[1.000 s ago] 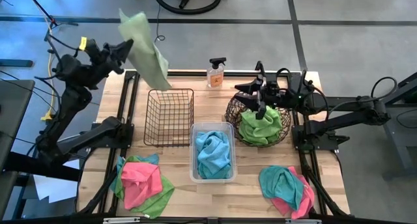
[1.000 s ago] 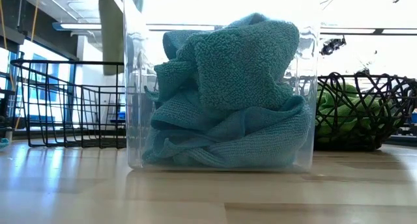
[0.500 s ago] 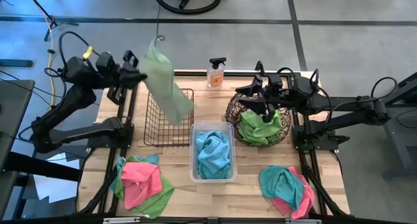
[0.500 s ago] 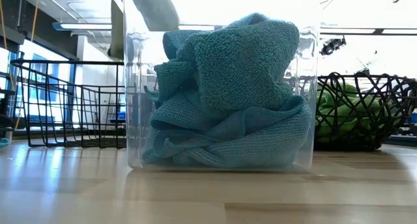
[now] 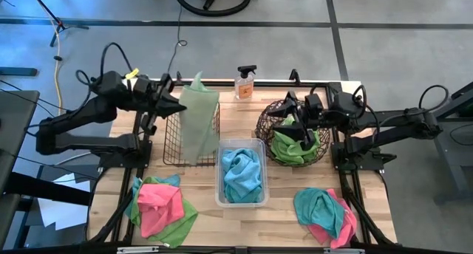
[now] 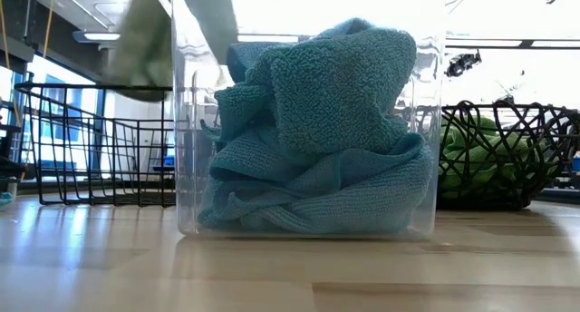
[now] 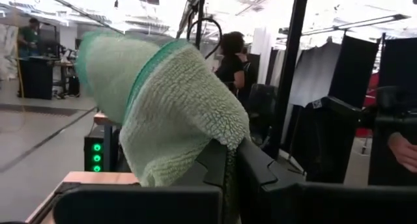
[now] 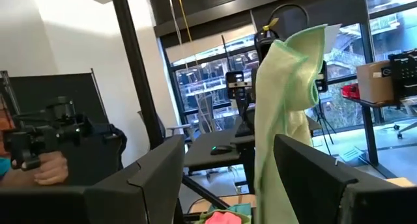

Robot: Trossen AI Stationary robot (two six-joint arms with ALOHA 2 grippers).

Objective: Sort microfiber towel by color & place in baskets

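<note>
The left gripper (image 5: 179, 106) hangs above the far left part of the table (image 5: 295, 210), clamped tight on a pale green towel (image 5: 197, 125) that dangles from its tip over the black wire basket (image 5: 174, 150); from table height the cloth shows as a blurred shape above that basket's rim, and the left wrist view shows its fuzzy pile bunched right over the closed fingers (image 7: 251, 165). The right gripper (image 5: 290, 121) hovers over the round woven basket (image 5: 264, 128) toward the far right of the table, its fingers partly open, with nothing gripped that I can make out. A heap of lime green towels (image 5: 295, 147) already lies inside that woven basket. Between the two baskets, nearer the middle of the table, stands the clear plastic tub (image 5: 220, 198), filled with teal towels (image 5: 242, 174). Two unsorted piles remain along the near edge: a pink and green pile (image 5: 159, 208) at the near left corner and a teal and pink pile (image 5: 325, 215) at the near right corner. A spray bottle (image 5: 244, 83) stands at the far edge, between the wire basket and the woven basket. Beyond the table, a person (image 7: 229, 58) stands in the room, seen past the held towel.
</note>
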